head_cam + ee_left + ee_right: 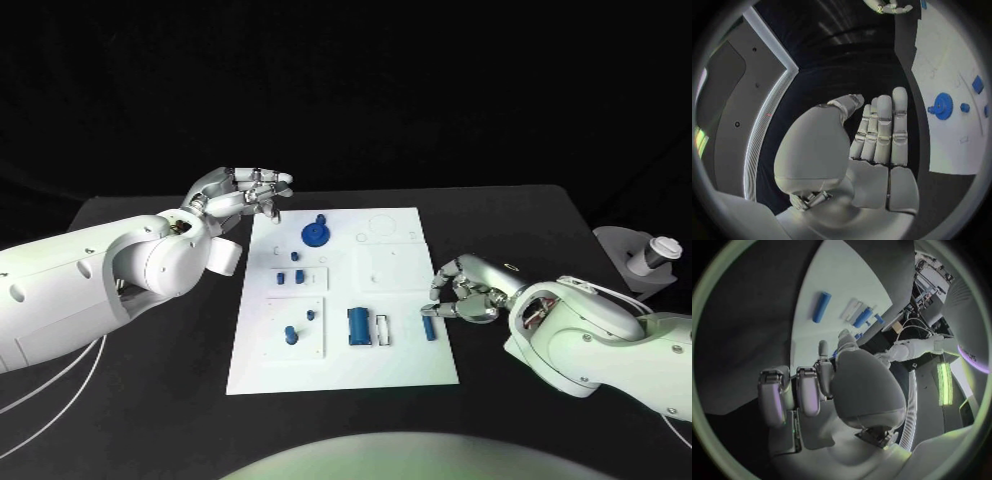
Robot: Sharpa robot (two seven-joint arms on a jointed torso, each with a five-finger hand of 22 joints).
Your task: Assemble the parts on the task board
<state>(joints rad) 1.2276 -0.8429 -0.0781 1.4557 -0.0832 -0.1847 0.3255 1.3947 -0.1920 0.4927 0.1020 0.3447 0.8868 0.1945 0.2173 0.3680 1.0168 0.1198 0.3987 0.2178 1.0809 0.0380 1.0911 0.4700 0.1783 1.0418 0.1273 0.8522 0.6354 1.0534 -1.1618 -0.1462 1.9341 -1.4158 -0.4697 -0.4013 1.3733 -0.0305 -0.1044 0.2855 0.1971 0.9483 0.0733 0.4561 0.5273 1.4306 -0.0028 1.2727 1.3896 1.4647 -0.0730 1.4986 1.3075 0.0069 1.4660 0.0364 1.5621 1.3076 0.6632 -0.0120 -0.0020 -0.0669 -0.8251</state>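
Observation:
The white task board lies in the middle of the black table. A blue gear stands near its far edge, also in the left wrist view. Several small blue parts sit down its left side and a blue block near the front. A blue peg lies at the right edge, seen too in the right wrist view. My right hand arches over the board's right edge, its fingertips just short of the peg, holding nothing. My left hand hovers off the board's far left corner, empty, fingers straight.
A white holder with a knob stands at the table's right edge. White cables trail under my left arm. Bare black table surrounds the board on the left, right and far sides.

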